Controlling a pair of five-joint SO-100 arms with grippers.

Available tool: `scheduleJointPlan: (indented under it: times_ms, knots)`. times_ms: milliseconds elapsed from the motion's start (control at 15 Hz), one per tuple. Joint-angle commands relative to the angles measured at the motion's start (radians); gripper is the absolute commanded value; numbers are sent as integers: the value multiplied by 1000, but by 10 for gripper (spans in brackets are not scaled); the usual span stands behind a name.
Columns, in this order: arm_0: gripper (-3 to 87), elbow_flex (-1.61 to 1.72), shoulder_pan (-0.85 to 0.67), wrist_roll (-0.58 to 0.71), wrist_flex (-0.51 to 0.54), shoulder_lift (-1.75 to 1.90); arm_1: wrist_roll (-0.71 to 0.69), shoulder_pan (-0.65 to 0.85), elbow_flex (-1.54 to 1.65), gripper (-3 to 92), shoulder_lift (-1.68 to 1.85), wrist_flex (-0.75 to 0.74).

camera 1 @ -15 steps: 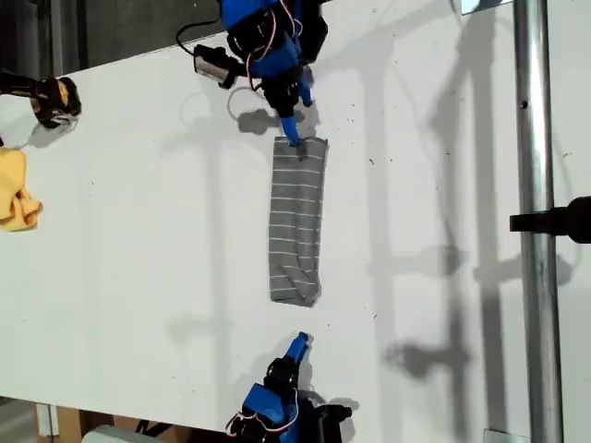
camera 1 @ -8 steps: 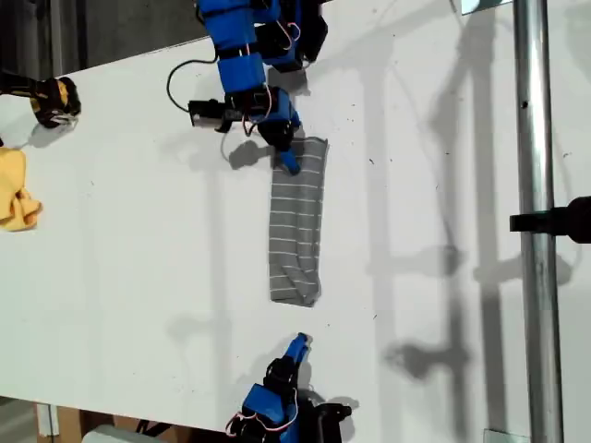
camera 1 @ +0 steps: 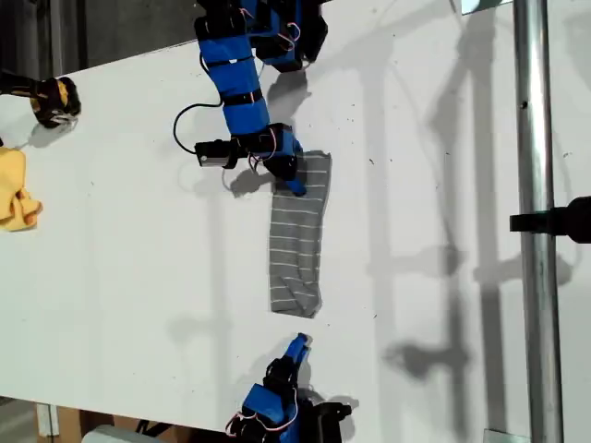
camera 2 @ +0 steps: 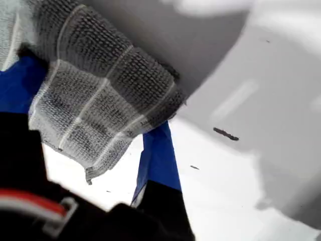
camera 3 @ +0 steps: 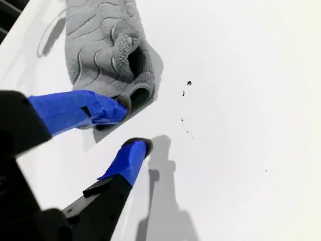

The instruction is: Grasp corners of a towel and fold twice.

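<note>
The towel (camera 1: 298, 235) lies on the white table (camera 1: 138, 249) as a long narrow folded strip, near the middle of the exterior view. My first gripper (camera 1: 289, 178) is at the far end of this strip, the end toward the top of the exterior view, and it pinches the corner (camera 2: 108, 108) there: in the first wrist view the grey striped cloth is folded over between the blue fingers (camera 2: 158, 158) and hangs lifted above the table. My second gripper (camera 1: 297, 346) hovers near the bottom edge of the exterior view, just beside the other end of the strip but apart from it. Its jaws are spread with nothing between them, and in the second wrist view the rolled end of the towel is close to one fingertip (camera 3: 113, 109). A small yellow cloth (camera 1: 17, 189) lies well apart at the exterior view's left edge.
</note>
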Motion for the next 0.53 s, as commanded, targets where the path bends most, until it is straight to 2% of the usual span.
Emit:
scheduleJointPlan:
  times_ms: [0,67,333,467]
  knots:
    - [120,-9,12,-12,6,8,17,9,21,59,87,-104]
    - [120,-9,15,-17,8,8,34,23,74,20,147,-104]
    - [120,-11,6,-14,9,8,18,61,314,-1,537,-54]
    - [120,-12,-3,-8,6,8,44,81,391,-1,798,118]
